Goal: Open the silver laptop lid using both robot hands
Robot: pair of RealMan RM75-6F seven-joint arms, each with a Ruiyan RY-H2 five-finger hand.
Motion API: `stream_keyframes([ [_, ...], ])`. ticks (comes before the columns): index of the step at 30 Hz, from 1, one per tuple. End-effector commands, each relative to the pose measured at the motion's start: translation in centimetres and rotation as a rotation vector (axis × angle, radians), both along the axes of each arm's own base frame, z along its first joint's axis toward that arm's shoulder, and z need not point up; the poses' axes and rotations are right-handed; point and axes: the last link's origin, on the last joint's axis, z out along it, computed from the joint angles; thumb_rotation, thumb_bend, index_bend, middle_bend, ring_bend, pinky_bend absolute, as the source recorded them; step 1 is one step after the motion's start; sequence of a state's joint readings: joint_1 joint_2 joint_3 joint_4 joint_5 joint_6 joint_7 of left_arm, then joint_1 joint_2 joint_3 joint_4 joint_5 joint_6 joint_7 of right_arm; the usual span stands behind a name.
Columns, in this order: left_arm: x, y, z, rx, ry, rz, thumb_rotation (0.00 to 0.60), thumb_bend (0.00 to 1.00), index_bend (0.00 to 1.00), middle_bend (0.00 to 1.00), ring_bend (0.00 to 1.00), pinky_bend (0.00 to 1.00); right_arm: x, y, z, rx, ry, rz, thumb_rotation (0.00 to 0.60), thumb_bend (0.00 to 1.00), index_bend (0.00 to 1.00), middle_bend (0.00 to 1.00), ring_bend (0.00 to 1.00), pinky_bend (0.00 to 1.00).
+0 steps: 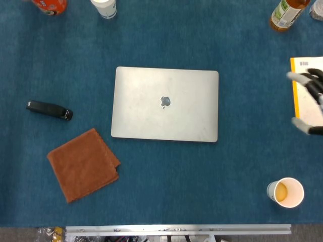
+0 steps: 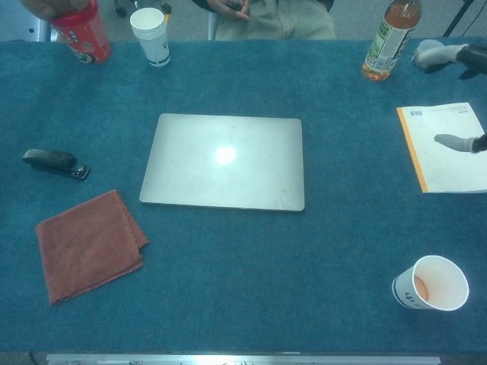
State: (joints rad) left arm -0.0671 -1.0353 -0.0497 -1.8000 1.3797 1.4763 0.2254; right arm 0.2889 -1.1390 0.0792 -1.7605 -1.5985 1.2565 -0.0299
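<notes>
Flat, matte silver laptop (image 1: 165, 104) lies closed on blue felt table (image 1: 166, 176). At three o'clock, right hand (image 1: 310, 101) hovers, fingers spread, empty, above a yellow-edged notepad (image 2: 449, 148).

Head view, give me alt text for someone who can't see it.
A closed silver laptop lies mid-table while the right hand enters at the right edge, fingers apart, above a notepad. A brown cloth lies front-left.
</notes>
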Motion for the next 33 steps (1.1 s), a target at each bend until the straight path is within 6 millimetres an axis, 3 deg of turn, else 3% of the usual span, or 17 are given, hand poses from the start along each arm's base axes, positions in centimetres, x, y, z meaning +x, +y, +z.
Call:
stream_keyframes([
  [1,0.0,-0.1,0.0,0.000,-0.001,0.001,0.600,0.55,0.14,0.16,0.11,0.17,1.3,-1.0,-1.3,0.032,-0.013,0.015,0.600,0.05,0.17,0.23,0.13,0.26],
  [12,0.1,-0.2,0.2,-0.001,0.000,0.003,0.600,0.55,0.14,0.16,0.11,0.17,6.1,-3.9,-6.0,0.146,-0.045,0.046,0.600,0.00,0.14,0.20,0.09,0.25],
  [21,0.1,-0.1,0.3,-0.006,0.001,-0.002,0.600,0.55,0.14,0.16,0.11,0.17,9.8,-5.5,-9.6,0.215,-0.023,0.090,0.600,0.00,0.12,0.18,0.06,0.18],
  [33,0.0,-0.2,0.4,-0.007,-0.004,-0.002,0.600,0.55,0.14,0.16,0.11,0.17,13.5,-5.1,-13.5,0.272,0.024,0.166,0.600,0.00,0.08,0.14,0.00,0.05],
])
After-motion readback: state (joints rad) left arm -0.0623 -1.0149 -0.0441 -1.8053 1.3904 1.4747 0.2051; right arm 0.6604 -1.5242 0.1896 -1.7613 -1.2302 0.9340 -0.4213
